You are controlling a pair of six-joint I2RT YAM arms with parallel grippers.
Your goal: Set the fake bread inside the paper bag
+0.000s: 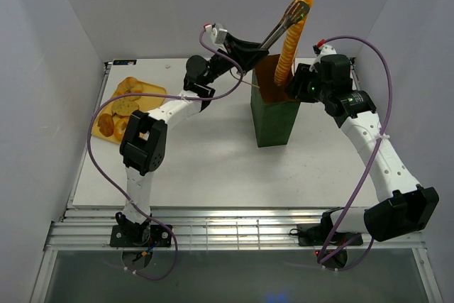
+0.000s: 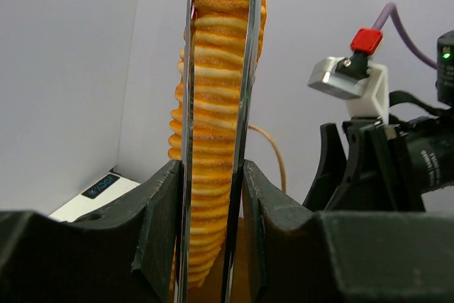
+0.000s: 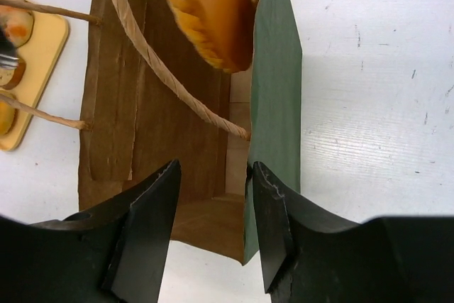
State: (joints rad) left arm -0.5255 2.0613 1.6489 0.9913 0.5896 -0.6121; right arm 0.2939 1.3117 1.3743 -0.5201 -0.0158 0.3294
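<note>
- Loaf point(image 1: 289, 40): long, ridged and orange, standing nearly upright with its top leaning a little right. Its lower end is inside the mouth of the bag point(image 1: 273, 122) and most of its length rises above the rim.
- Tongs point(image 1: 284, 23): metal, their two arms pinching the loaf near its upper part. In the left wrist view the arms run along both sides of the loaf.
- Left gripper point(image 1: 254, 49): clenched on the tongs' handle end, up above the bag's left rim. Its fingers point(image 2: 167, 204) press on the tong arms from both sides.
- Bag: dark green outside and brown inside, standing upright on the table point(image 1: 213, 168) right of centre, with its mouth open. A tan string handle point(image 3: 163, 69) crosses the opening.
- Right gripper point(image 1: 301, 83): at the bag's right rim, jaws apart and straddling the green wall. One finger point(image 3: 149, 225) is over the brown inside with a gap to the wall. The other is outside, close against the wall, and nothing is clamped.
- Tray point(image 1: 152, 91): flat and yellow, at the table's far left, well apart from the bag.
- Rolls point(image 1: 117, 111): several round golden-brown pieces lying on the tray. Their exact count and kinds cannot be told.
</note>
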